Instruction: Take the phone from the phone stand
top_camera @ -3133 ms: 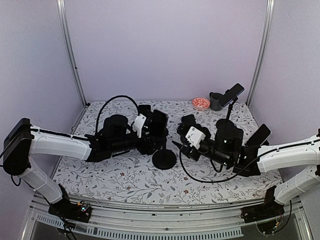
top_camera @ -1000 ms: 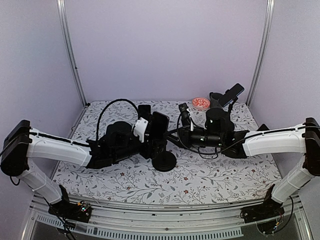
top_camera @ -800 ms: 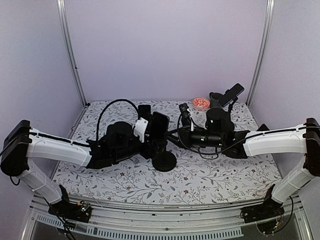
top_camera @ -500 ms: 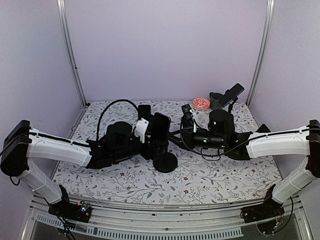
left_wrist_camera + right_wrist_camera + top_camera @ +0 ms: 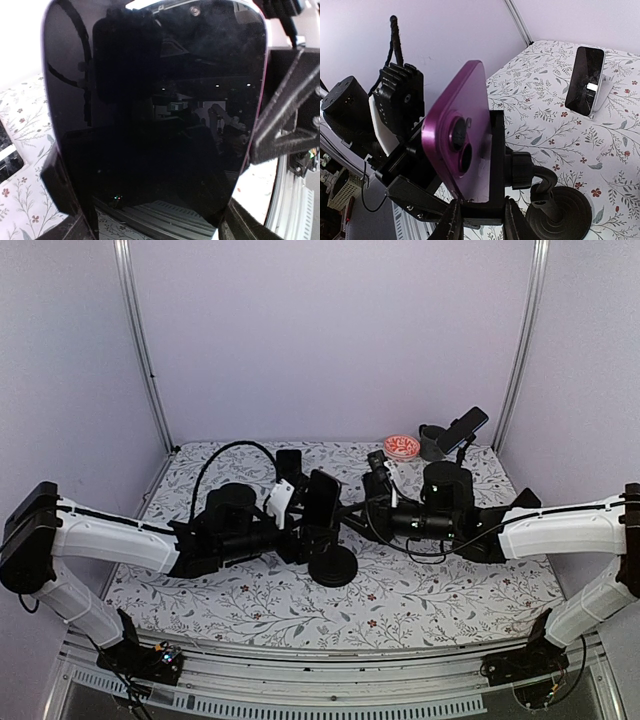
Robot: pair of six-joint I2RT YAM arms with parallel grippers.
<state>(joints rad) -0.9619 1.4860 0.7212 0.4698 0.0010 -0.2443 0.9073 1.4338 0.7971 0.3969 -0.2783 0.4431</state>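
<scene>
My left gripper (image 5: pixel 300 512) pinches the purple phone (image 5: pixel 322 498) by its side edges. The phone sits against the cradle of the phone stand (image 5: pixel 332 565), mid-surface (image 5: pixel 250 600), with the round base at its 6 o'clock. At its 3 o'clock my right gripper (image 5: pixel 352 512) shows fingers nearly closed beside the cradle; I cannot tell whether they grip it.

Phone (image 5: pixel 160 115): upright, fills nearly the whole view, dark glossy screen facing the camera, purple rim (dim reflections on the glass).
Left gripper (image 5: pixel 165 170): clamped on the phone, with black fingers (image 5: pixel 62 182) pressed against its two side edges.
Table (image 5: pixel 20 150): floral cloth visible at the left.
</scene>
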